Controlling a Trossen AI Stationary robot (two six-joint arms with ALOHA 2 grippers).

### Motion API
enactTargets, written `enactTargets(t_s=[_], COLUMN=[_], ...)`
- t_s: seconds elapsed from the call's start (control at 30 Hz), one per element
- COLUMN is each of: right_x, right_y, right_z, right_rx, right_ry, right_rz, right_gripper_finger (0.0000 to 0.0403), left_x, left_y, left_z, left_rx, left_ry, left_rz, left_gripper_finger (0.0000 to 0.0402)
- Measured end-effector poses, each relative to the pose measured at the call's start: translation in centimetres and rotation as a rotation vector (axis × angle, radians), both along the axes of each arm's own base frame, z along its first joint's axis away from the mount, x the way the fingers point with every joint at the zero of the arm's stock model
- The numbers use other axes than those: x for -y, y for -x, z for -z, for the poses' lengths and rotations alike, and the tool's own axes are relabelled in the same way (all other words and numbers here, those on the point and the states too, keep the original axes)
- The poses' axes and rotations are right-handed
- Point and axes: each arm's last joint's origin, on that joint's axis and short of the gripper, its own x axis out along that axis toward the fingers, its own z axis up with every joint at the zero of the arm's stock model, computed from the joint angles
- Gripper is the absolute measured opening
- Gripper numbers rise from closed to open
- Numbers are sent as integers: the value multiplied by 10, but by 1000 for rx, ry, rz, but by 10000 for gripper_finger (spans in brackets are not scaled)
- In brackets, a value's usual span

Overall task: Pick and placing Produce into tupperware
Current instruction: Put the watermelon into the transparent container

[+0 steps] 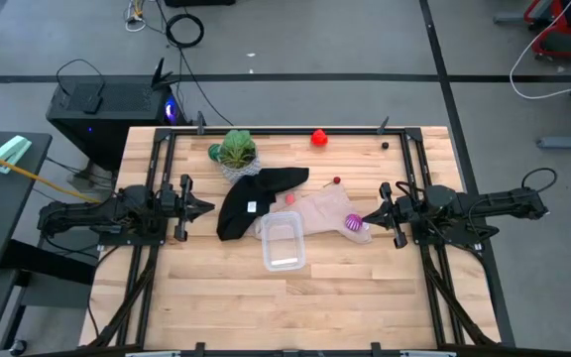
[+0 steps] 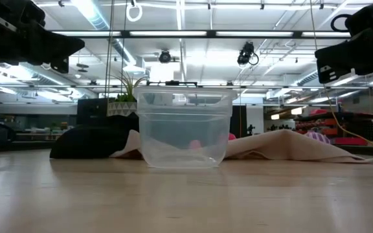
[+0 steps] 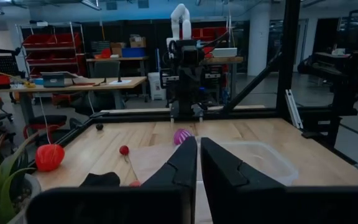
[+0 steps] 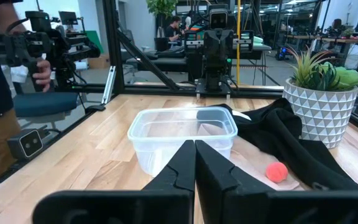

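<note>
Since the tupperware (image 1: pixel 283 241) looks bare inside in the overhead picture, just below centre on the wooden table (image 1: pixel 196 297), the job seems hardly begun: I judge that no produce has gone into it yet. In the low view the tub (image 2: pixel 183 128) stands centre frame, and a pink blur shows through its wall; I take that for a fruit lying behind it, though I cannot be sure.

Next in size come the cloths. A black cloth (image 1: pixel 251 198) lies left of centre in the high view, and a beige cloth (image 1: pixel 320 211) spreads to its right, its edge touching or passing under the tub.

A potted plant (image 1: pixel 234 152) stands above the black cloth, toward the upper middle; it is no part of the produce.

Both arms wait at the sides. Left gripper (image 1: pixel 206 207) sits at mid-left with its fingers pressed together and nothing between them; right gripper (image 1: pixel 373 215) sits at mid-right, likewise closed and empty.

All the fruit is loose. A red fruit (image 1: pixel 319 138) sits near the top edge of the table, well apart from the tub. A purple fruit (image 1: pixel 354 222) rests on the beige cloth, just beside the right gripper. A pinkish fruit (image 1: pixel 289 198) lies where the two cloths meet, near the tub. A tiny red berry (image 1: pixel 336 181) sits above the beige cloth. A green melon-like piece shows just left of the potted plant.
</note>
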Motion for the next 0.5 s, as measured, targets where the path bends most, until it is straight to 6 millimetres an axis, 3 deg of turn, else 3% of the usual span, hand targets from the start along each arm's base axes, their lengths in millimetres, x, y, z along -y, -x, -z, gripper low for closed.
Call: enactTargets(t_s=[0.5], right_x=[0], right_y=[0], right_z=[0], right_rx=[1], right_ry=[0], right_rz=[0], right_gripper_finger=[12], left_x=[0], left_y=[0], left_z=[0], left_rx=[2], left_ry=[53], left_rz=[6], left_gripper_finger=[34])
